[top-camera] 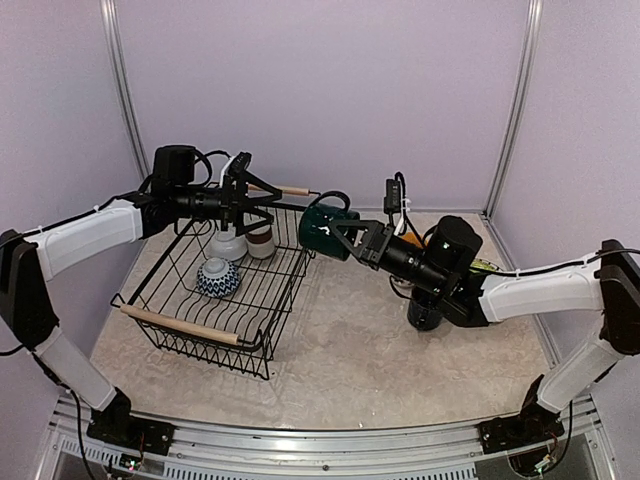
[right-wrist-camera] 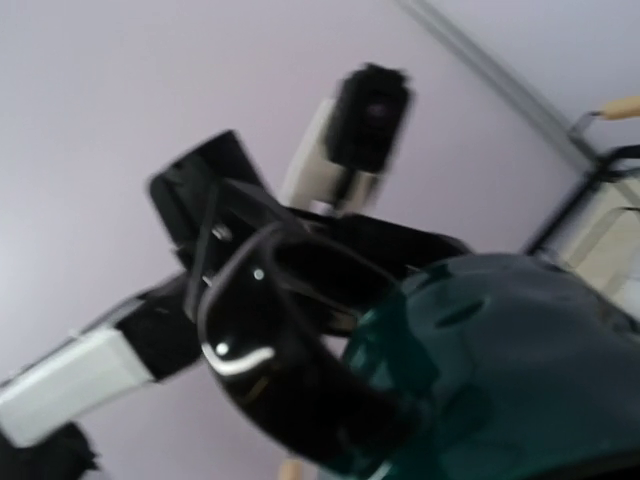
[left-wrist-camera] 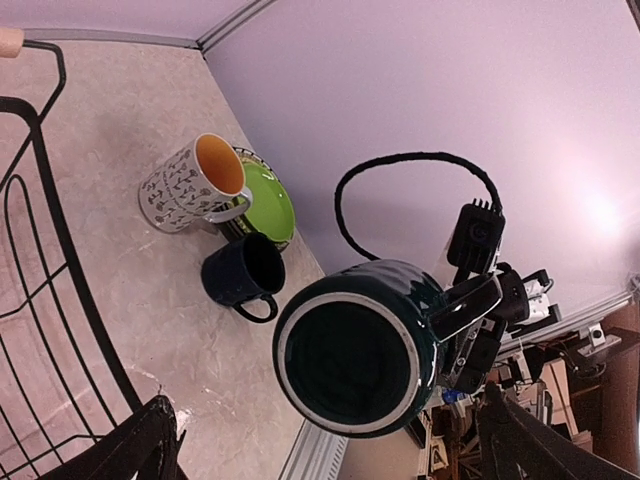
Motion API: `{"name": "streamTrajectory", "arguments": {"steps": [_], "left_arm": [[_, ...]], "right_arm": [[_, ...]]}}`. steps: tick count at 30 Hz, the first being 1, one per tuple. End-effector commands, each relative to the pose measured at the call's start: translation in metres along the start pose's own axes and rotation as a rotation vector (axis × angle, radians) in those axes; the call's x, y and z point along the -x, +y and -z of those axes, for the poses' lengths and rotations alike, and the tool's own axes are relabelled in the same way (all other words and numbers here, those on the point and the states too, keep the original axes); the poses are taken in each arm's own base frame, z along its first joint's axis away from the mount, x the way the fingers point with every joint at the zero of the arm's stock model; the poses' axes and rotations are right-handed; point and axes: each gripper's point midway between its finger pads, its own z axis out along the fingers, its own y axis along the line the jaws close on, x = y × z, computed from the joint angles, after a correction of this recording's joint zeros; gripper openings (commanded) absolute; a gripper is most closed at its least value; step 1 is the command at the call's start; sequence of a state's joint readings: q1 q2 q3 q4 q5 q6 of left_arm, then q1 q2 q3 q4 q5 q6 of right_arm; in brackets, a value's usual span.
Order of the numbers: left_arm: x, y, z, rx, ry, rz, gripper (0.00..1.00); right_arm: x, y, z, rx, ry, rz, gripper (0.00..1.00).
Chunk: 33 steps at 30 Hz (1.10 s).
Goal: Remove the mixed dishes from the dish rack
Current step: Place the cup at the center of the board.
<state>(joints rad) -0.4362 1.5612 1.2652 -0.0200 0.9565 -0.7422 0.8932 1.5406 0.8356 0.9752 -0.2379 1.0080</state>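
Sitting in the dish rack [top-camera: 185,325] (black wire) are three small dishes [top-camera: 218,277].

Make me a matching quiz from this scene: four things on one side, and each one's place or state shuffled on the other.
Things:
1. dark green mug
2. blue patterned bowl
3. patterned white mug
4. left gripper

Places or states:
A. inside the dish rack
B. open, holding nothing
C. gripped by the right gripper, off the table
D. on the table beside the lime green plate

Pairs: 1-C, 2-A, 3-D, 4-B
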Motion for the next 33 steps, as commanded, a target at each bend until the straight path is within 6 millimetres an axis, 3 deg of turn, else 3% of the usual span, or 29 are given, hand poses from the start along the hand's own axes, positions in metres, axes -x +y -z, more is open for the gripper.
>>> {"name": "streamTrajectory", "arguments": {"steps": [1,4,12,18,27,33], "left_arm": [[0.013,-0.007,0.016,0.057,-0.062,-0.048,0.99],[0.017,-0.002,0.021,0.101,-0.083,-0.053,0.99],[0.020,0.002,0.025,0.150,-0.100,-0.067,0.99],[0.021,0.006,0.025,0.169,-0.101,-0.072,0.99],[0.023,0.007,0.029,0.196,-0.113,-0.088,0.99],[0.024,0.004,0.031,0.198,-0.120,-0.100,0.99]], "right_arm": [[0.020,0.004,0.019,-0.082,-0.065,0.102,0.00],[0.018,-0.012,0.025,-0.214,-0.017,0.141,0.00],[-0.015,-0.100,0.069,-0.759,0.241,0.207,0.00],[-0.029,-0.138,0.087,-1.033,0.400,0.268,0.00],[-0.036,-0.185,0.083,-1.287,0.611,0.406,0.00],[-0.042,-0.212,0.074,-1.301,0.698,0.388,0.00]]}}
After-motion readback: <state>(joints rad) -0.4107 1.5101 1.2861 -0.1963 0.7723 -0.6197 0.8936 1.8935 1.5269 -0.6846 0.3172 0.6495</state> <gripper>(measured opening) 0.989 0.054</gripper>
